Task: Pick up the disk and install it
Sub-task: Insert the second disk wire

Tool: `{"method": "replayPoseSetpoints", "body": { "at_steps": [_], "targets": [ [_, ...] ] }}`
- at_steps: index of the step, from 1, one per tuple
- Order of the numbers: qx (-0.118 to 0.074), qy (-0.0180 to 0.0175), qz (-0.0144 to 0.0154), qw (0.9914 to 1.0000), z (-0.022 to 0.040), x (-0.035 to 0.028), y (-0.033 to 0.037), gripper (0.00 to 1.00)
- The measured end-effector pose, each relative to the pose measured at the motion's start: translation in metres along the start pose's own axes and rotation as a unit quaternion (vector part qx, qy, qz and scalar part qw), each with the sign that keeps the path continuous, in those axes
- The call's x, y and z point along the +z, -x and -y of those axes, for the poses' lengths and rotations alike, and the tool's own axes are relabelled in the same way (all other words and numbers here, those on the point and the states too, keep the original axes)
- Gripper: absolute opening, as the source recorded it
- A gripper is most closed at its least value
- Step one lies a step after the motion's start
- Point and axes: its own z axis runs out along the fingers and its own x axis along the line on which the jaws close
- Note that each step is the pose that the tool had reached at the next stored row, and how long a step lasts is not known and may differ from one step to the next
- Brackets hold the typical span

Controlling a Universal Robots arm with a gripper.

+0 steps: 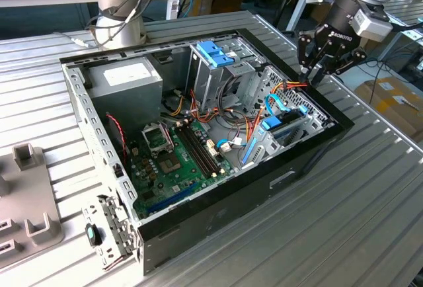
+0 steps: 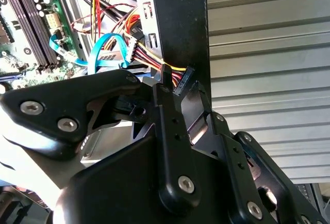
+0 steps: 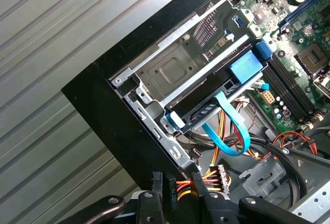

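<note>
My black two-fingered pincer (image 1: pixel 316 69) hangs at the far corner of the open black desktop computer case (image 1: pixel 218 201), on the exterior view's right, its fingers (image 2: pixel 170 97) drawn together around a small black cable connector (image 2: pixel 183 81) with red, yellow and black wires that run over the case's edge. In the first wrist view the same connector (image 3: pixel 157 178) sits between my fingertips, just beside the case's black wall. Past it, inside the case, the flat grey-black hard disk in its bright blue plastic carrier frame (image 3: pixel 227 87) lies in the metal drive bay along that wall, with a light blue ribbon cable (image 3: pixel 229 136) looping from its end; in the exterior view the disk (image 1: pixel 281 125) shows near the case's front corner. Farther in lies the green motherboard (image 1: pixel 178 158), then a tall metal cage topped by a blue plastic bracket (image 1: pixel 215 52), and a grey boxy power supply (image 1: pixel 125 79). The case rests on a ribbed grey metal table (image 1: pixel 344 227).
</note>
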Motion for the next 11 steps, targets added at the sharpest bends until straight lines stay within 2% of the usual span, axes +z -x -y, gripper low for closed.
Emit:
{"method": "replayPoseSetpoints", "body": {
  "at_steps": [6,11],
  "targets": [
    [0.0,0.0,0.0,1.0,0.0,0.0001,0.0,0.36],
    [0.0,0.0,0.0,1.0,0.0026,0.0002,-0.0014,0.36]
  ]
}}
